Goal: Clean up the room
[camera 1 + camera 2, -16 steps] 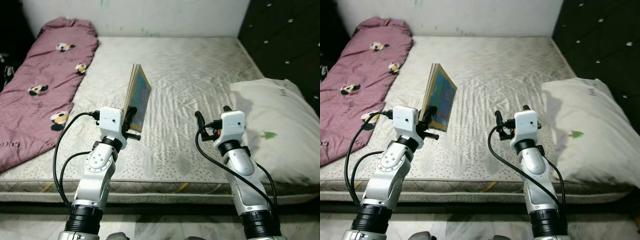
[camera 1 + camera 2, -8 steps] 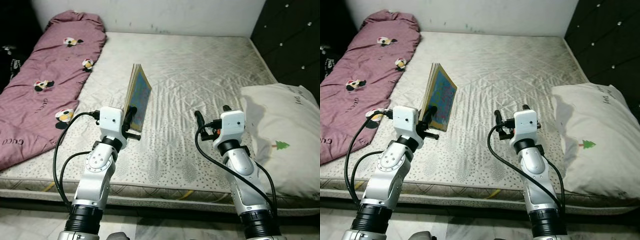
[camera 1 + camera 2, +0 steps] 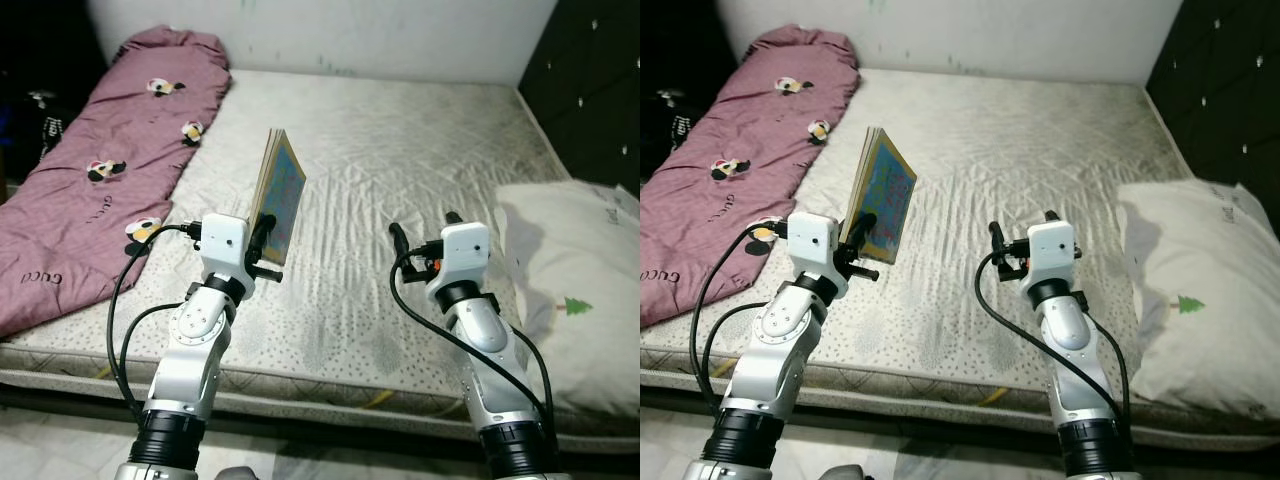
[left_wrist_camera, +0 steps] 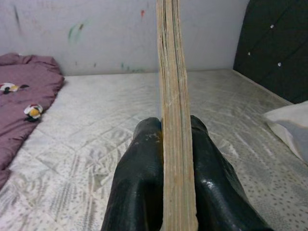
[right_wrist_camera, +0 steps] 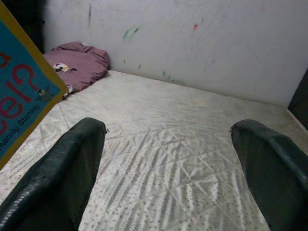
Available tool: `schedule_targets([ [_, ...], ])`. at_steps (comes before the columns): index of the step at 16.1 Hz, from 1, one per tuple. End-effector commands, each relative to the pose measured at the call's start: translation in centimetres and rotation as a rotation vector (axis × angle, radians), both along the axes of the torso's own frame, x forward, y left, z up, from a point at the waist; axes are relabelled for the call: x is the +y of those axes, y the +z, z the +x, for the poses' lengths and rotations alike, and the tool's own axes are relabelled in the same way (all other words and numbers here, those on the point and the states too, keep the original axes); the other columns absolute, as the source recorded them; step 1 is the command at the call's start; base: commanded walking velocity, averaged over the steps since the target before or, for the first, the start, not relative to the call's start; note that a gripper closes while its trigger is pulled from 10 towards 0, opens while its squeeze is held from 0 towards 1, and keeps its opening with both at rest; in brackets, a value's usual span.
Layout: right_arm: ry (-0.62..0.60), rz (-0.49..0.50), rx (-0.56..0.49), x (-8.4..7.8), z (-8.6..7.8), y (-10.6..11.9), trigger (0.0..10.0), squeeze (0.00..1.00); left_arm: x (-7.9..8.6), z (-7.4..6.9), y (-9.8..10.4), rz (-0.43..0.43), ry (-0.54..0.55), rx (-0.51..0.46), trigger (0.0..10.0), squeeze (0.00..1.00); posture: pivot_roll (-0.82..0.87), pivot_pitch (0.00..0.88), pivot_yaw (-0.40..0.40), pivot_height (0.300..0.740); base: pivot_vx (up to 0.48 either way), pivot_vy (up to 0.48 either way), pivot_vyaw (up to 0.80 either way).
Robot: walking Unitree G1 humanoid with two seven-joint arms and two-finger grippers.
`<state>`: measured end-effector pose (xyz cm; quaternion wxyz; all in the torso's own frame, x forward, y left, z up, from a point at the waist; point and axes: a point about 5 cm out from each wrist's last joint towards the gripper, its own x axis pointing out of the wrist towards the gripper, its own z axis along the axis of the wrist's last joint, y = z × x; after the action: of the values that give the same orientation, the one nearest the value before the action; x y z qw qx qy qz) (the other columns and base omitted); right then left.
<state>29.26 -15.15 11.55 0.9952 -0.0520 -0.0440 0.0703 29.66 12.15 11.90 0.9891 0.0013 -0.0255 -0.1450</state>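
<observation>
A thin picture book [image 3: 279, 192] with a blue and yellow cover stands upright above the bare mattress [image 3: 400, 150], pinched at its lower edge by my left gripper [image 3: 259, 236]. In the left wrist view both black fingers [image 4: 139, 183] press on the book's covers from either side. My right gripper [image 3: 423, 226] hovers open over the mattress to the right of the book, nothing between its fingers [image 5: 72, 168]. A corner of the book's cover [image 5: 24, 96] appears in the right wrist view.
A maroon quilt with panda prints [image 3: 110, 170] lies along the mattress's left side. A white pillow with a small green tree [image 3: 570, 290] lies at the right edge. A dark padded wall [image 3: 590, 80] rises at the right, a white wall behind. Floor runs along the bed's front edge.
The whole picture has shifted right and down, so the camera has turned left. Both arms keep the same pose, and the book stays held.
</observation>
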Motion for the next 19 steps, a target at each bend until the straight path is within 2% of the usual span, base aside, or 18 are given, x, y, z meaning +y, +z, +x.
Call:
schedule_targets([
  [1,-0.010,-0.002,0.007,-0.16,-0.09,-0.27,10.0,0.00,-0.06,0.13,1.15,-0.005,-0.004,-0.057,10.0,0.00,-0.03,0.000,0.012,0.740,0.304,0.000,0.00],
  [8,-0.010,-0.003,0.007,-0.21,-0.07,-0.25,10.0,0.00,-0.04,-0.19,1.01,0.005,-0.015,-0.071,10.0,0.00,-0.03,0.000,0.010,0.740,0.313,0.000,0.00],
  [11,-0.009,-0.003,0.008,-0.16,-0.14,-0.29,10.0,0.00,0.04,-0.06,0.81,-0.003,0.000,-0.045,10.0,0.00,-0.03,0.000,0.009,0.740,0.345,0.000,0.00],
  [19,-0.019,0.001,0.015,-0.48,0.01,-0.41,10.0,0.00,-0.26,0.07,0.68,0.011,0.012,-0.039,10.0,0.00,-0.03,0.000,0.009,0.740,0.000,-0.032,0.00],
])
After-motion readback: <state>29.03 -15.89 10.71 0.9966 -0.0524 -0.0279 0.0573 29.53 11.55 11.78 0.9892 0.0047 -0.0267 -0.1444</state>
